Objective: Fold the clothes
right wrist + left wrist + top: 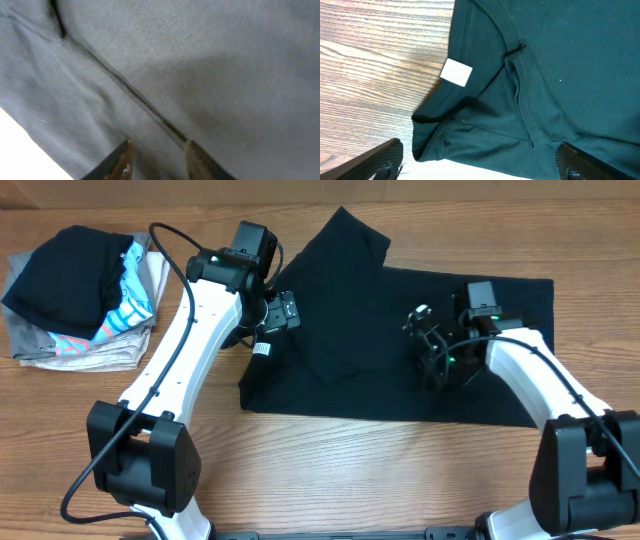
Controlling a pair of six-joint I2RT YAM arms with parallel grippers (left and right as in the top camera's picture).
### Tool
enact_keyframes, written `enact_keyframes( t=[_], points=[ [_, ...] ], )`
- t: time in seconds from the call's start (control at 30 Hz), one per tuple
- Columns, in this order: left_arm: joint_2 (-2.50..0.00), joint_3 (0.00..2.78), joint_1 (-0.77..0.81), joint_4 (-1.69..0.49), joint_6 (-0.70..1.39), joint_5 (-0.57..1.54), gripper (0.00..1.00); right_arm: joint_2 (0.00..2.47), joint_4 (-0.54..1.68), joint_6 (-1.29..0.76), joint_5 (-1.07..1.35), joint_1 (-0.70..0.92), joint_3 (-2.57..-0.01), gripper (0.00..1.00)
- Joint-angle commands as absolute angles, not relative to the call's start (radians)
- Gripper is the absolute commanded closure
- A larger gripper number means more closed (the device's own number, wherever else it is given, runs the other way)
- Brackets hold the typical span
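The black T-shirt (380, 340) lies spread on the wooden table, one sleeve pointing to the back. Its collar with the small white label (456, 72) sits at the shirt's left edge. My left gripper (283, 312) hovers over that collar area, its jaws wide open and nothing between them; in the left wrist view the left gripper (477, 150) straddles the collar hem. My right gripper (428, 345) is low over the shirt's middle right. In the right wrist view the right gripper (157, 150) has its fingers (192, 155) apart over flat fabric, beside a seam line (125, 90).
A pile of folded garments (80, 290), black on top of turquoise-patterned and grey ones, lies at the far left. Bare wooden table (350, 470) runs along the front, below the shirt's hem.
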State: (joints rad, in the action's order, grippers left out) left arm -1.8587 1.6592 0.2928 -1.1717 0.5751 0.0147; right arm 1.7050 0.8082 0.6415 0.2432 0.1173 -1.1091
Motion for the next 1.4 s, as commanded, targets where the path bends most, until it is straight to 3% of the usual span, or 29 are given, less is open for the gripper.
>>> enact_keyframes(
  t=[0.0,0.17,0.33,0.67,0.87,1.37],
  points=[
    [-1.864,1.660,0.288,-1.171,0.576,0.019,0.00,1.722,0.796,0.715,0.150,0.118,-1.129,0.61],
    [-1.864,1.660,0.289,-1.171,0.576,0.019,0.00,1.754,0.786,0.715,0.159,0.118,-1.119,0.62],
    [-1.864,1.660,0.289,-1.171,0.576,0.019,0.00,1.799,0.791,0.715,0.183,0.118,-1.119,0.70],
    [-1.864,1.660,0.289,-1.171,0.576,0.019,0.00,1.806,0.823,0.715,0.205,0.118,-1.118,0.69],
    [-1.864,1.660,0.289,-1.171,0.576,0.019,0.00,1.822,0.812,0.715,0.219,0.118,-1.112,0.62],
    [-1.864,1.660,0.289,-1.171,0.576,0.019,0.00,1.858,0.809,0.714,0.237,0.117,-1.112,0.63]
  ],
)
